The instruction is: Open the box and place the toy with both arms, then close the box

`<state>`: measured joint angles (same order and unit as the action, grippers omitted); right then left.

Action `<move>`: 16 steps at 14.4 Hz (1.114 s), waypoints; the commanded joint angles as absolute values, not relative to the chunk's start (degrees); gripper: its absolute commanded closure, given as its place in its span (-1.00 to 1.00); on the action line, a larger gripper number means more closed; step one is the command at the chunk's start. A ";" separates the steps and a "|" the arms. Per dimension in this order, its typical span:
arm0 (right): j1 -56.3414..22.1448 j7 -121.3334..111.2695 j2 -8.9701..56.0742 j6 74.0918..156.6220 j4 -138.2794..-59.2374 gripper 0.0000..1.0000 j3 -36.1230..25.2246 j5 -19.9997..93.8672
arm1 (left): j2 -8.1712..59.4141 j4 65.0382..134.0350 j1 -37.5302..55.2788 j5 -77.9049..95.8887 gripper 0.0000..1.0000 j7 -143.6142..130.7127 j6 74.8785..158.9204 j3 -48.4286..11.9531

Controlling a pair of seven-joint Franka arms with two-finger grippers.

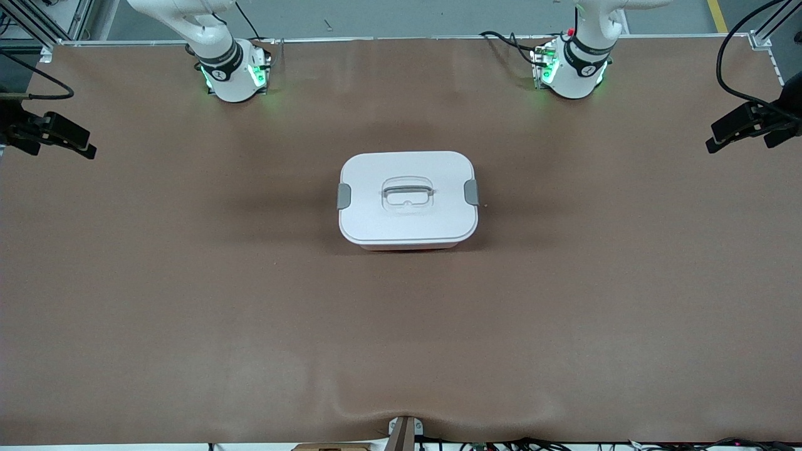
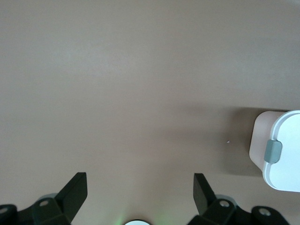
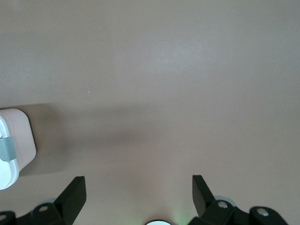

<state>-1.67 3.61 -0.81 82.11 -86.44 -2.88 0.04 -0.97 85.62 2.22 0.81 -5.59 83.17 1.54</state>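
Closed box (image 1: 408, 199) sits mid-table, apart from both open end effectors.

Box (image 1: 407, 199) at the table's (image 1: 188, 300) middle; lid (image 1: 376, 219) on it.

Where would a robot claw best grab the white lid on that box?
Probably by the grey recessed handle in the middle of the white plastic lid, coming straight down from above. The bar stands over a hollow, leaving room for fingers. The grey side clips likely need releasing first.
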 commanded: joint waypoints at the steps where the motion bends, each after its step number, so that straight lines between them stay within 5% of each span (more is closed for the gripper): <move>1: -1.50 3.96 -0.88 81.56 -85.87 -1.00 -2.72 -0.35 | -0.97 85.78 2.20 -0.35 -1.00 -5.36 83.67 1.32; 16: -2.02 3.78 -0.88 81.48 -85.96 -1.00 -2.55 -0.26 | -0.44 85.78 1.85 -0.09 -1.00 -5.71 83.67 1.41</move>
